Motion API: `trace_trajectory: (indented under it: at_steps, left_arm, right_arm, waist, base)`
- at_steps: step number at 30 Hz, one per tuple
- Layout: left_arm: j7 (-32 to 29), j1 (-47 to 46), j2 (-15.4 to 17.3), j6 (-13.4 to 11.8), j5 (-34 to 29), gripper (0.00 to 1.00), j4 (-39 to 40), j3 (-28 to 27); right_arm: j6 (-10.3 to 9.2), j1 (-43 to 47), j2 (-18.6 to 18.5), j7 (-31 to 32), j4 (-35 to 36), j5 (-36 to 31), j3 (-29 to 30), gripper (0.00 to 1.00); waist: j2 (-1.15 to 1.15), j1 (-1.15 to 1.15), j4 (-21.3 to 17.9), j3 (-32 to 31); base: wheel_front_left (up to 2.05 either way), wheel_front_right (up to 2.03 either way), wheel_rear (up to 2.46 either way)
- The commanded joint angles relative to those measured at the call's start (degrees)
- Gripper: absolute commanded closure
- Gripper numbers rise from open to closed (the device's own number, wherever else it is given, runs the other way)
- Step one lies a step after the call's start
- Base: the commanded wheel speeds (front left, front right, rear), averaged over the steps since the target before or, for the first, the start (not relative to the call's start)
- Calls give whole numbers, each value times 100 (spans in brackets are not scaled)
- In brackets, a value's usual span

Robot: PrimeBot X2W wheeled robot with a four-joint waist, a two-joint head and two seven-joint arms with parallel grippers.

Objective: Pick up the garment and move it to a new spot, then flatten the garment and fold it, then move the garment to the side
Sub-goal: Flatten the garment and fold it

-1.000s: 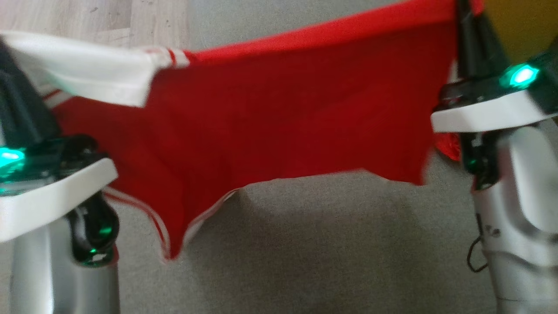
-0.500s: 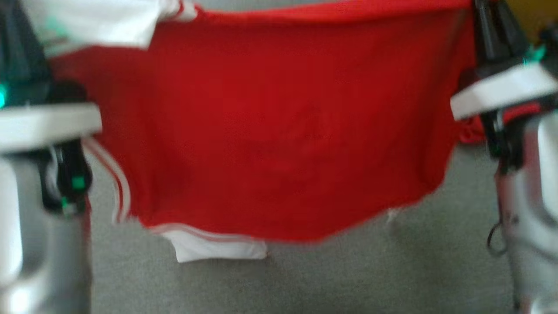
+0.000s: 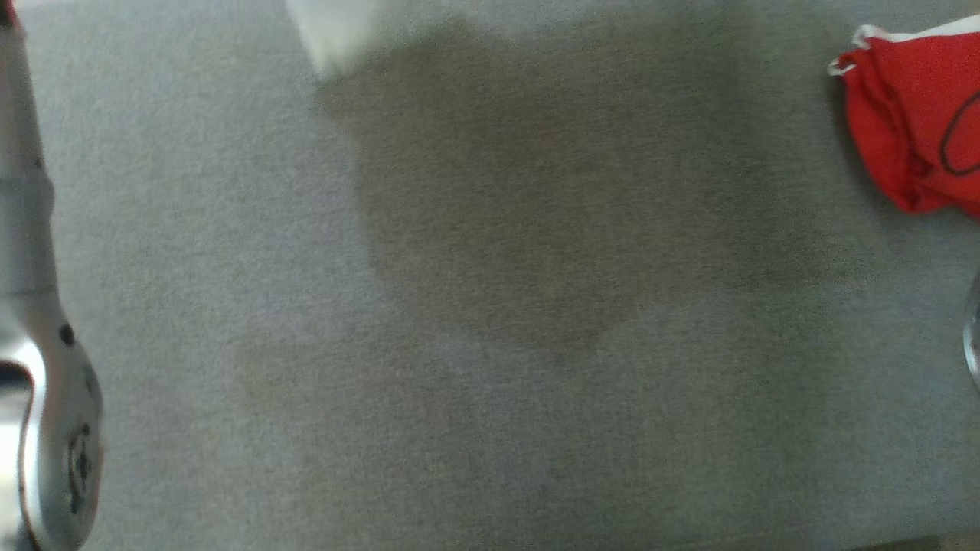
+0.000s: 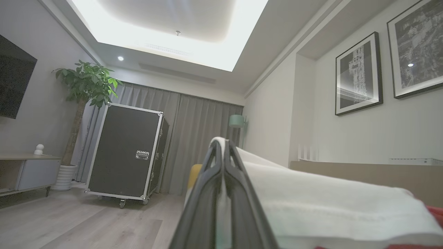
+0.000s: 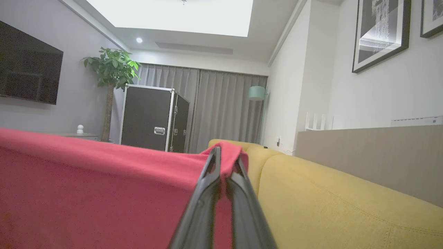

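The garment (image 5: 86, 193) is held strung up by both ends. The left end effector (image 4: 223, 143) is clenched on its white part, which runs to the lower right of that wrist view. The right end effector (image 5: 225, 150) is clenched on its red edge, which spreads to the lower left. Its long axis is judged to run from one grip to the other, above the grey surface (image 3: 490, 398).

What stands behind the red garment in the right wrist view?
Behind the red garment, pinched by the right gripper, rise a black case, a leafy plant and grey curtains. The cloth hides their lower parts and the floor.
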State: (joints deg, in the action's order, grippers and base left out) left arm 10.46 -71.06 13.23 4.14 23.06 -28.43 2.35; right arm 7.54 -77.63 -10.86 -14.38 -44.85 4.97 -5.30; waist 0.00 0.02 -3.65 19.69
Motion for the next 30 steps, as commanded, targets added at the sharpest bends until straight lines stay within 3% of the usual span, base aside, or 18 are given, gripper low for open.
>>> trace_trajectory:
  at_steps: [1,8,13,18,24,30]
  left_arm:
    - [68,-127,251,37,-14,100,46,-98]
    - [361,131,56,256,71,100,-814,214]
    - [417,1073,6,320,198,100,-1079,534]
    - [437,2225,128,332,405,100,-977,910]
    - [300,3420,510,334,839,100,-598,1392]
    - [-178,4309,947,334,1215,100,0,1694]
  right_arm:
    - [-5,-75,126,-33,69,-56,38,100]
    - [-5,480,162,-60,-513,-84,-66,100]
    - [-5,1173,48,-14,-1495,195,-617,100]
    - [-5,1717,-33,366,-2051,602,-1237,100]
    - [-5,2300,-244,1058,-2068,1280,-2118,100]
    - [-5,2796,-619,1716,-1474,2151,-3094,100]
  waist:
    - [0,-2,78,73]
    - [0,-2,211,119]
    - [0,-2,310,-12]
    - [0,-2,354,-266]
    - [0,-2,348,-620]
    - [0,-2,287,-975]
  base:
    - [0,0,0]
    - [0,0,0]
    - [0,0,0]
    - [0,0,0]
    - [0,0,0]
    - [0,0,0]
